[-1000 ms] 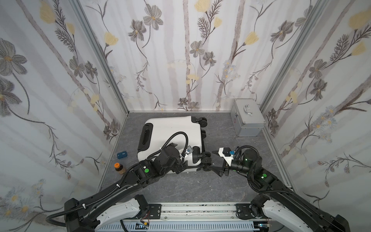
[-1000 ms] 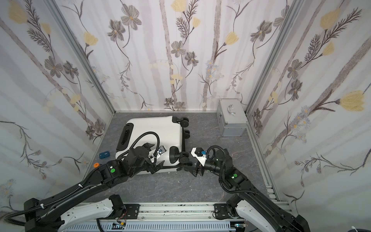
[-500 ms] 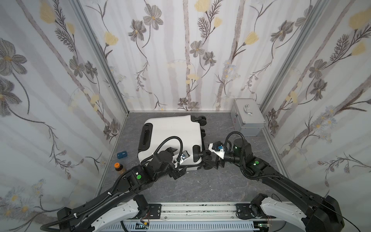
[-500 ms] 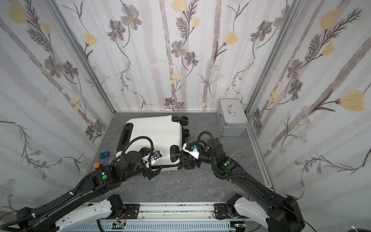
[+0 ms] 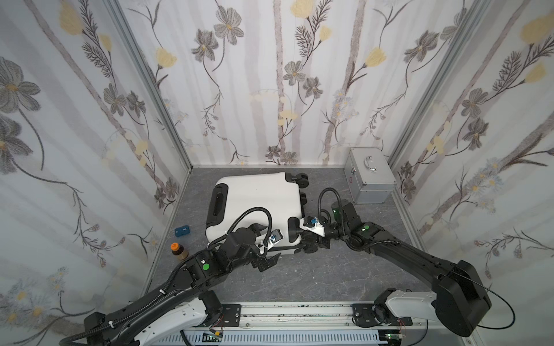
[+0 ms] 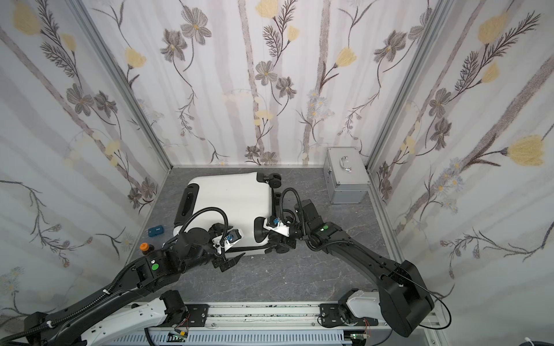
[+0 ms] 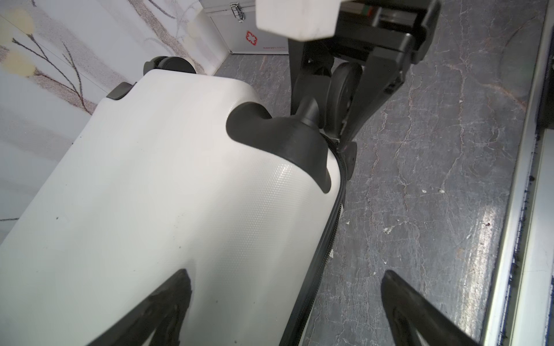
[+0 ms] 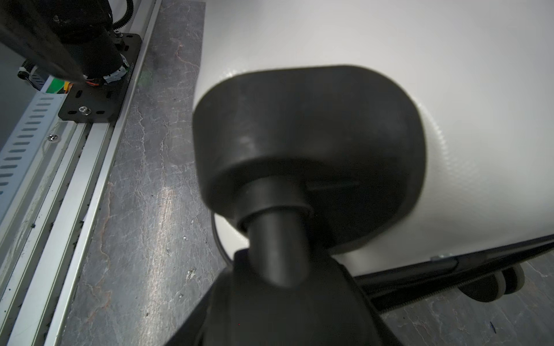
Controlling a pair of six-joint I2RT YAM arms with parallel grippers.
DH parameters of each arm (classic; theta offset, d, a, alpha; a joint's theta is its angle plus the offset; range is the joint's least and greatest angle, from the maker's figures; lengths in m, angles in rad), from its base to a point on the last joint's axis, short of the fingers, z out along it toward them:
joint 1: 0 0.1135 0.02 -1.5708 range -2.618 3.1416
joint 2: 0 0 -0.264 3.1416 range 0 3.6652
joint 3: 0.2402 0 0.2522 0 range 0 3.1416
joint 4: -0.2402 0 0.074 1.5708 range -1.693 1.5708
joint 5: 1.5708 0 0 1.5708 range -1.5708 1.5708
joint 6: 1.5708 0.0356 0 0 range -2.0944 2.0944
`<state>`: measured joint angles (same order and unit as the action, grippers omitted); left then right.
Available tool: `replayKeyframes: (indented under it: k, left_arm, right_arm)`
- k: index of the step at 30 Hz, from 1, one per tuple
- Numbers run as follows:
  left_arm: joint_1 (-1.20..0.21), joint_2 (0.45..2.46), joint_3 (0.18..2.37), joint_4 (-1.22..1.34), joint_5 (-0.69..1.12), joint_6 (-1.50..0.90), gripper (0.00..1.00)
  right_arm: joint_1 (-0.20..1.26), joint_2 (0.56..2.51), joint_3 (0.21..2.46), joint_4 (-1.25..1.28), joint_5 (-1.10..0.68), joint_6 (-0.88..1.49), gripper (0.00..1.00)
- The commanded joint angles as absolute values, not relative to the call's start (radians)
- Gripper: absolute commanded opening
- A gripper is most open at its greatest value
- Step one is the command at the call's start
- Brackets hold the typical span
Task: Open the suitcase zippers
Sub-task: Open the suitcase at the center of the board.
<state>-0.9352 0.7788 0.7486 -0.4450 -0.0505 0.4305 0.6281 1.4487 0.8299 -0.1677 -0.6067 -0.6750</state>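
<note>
The white suitcase [image 5: 257, 203] [image 6: 230, 200] lies flat on the grey floor, wheels to the right. Its black zippers [image 7: 326, 239] are undone along the near side seam. My left gripper [image 5: 268, 260] [image 7: 284, 272] is open at the near edge, one finger over the white shell and one over the floor, with the zip band between them. My right gripper [image 5: 308, 244] [image 7: 338, 99] sits at the near right corner, its fingers on either side of the black caster wheel [image 7: 343, 87] [image 8: 284, 314]. No zip pull shows clearly.
A silver metal case [image 5: 368, 176] stands at the back right corner. By the left wall are a small blue box [image 5: 183, 231] and an orange-capped bottle [image 5: 178, 251]. The arms' mounting rail [image 5: 284, 314] runs along the front. Walls close in three sides.
My right gripper has moved in onto the near right caster and its jaws have narrowed round it. The left gripper has drawn back to the case's near edge, still open.
</note>
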Motion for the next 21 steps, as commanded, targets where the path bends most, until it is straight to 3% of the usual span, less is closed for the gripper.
replayKeyframes:
  k: [1, 8, 21]
  left_arm:
    - [-0.936, 0.769, 0.751, -0.421, -0.025, 0.443, 0.99]
    - [-0.936, 0.728, 0.753, -0.499, 0.038, 0.520, 0.92]
    - [-0.934, 0.760, 0.768, -0.649, 0.007, 0.734, 0.83]
  right_arm:
    - [0.604, 1.437, 0.858, -0.157, -0.733, -0.661, 0.31]
    - [0.522, 1.391, 0.918, -0.135, -0.886, -0.601, 0.00]
    - [0.408, 1.349, 1.028, 0.094, -1.049, -0.208, 0.00]
